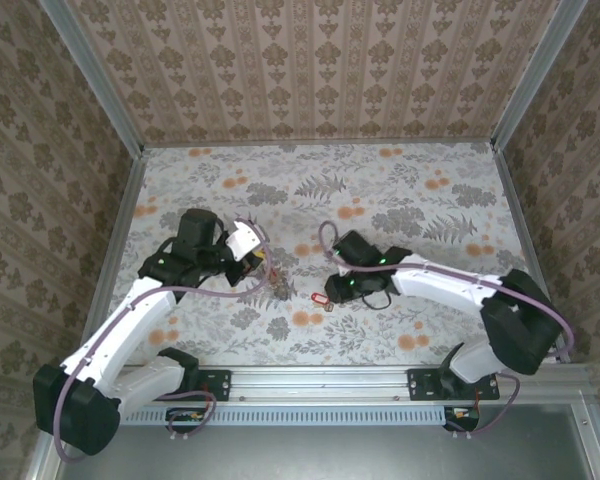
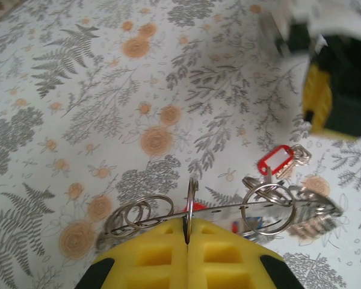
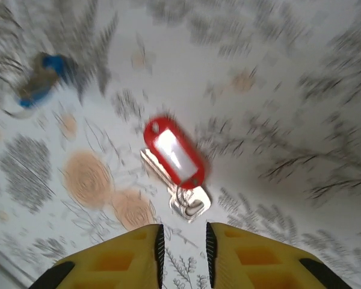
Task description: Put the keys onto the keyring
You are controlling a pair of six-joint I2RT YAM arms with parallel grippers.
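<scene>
My left gripper [image 2: 187, 232] is shut on the keyring [image 2: 192, 194], a thin metal ring seen edge-on between the yellow jaws. Small loops [image 2: 268, 208] hang on it to either side, and a blue tag [image 2: 237, 226] peeks out behind them. In the top view this cluster [image 1: 278, 288] sits just off the left gripper [image 1: 264, 272]. One key with a red tag [image 3: 173, 150] lies flat on the table, its metal head [image 3: 190, 202] just ahead of my right gripper [image 3: 183, 247]. That gripper is open a narrow gap with nothing between its fingers. The same key [image 1: 318, 297] lies between both grippers.
The floral tablecloth [image 1: 400, 200] is walled in by patterned panels on three sides. The right gripper's yellow and black body [image 2: 325, 102] hangs close over the red-tagged key [image 2: 275, 161]. A blurred blue tag [image 3: 45, 75] lies at the far left of the right wrist view.
</scene>
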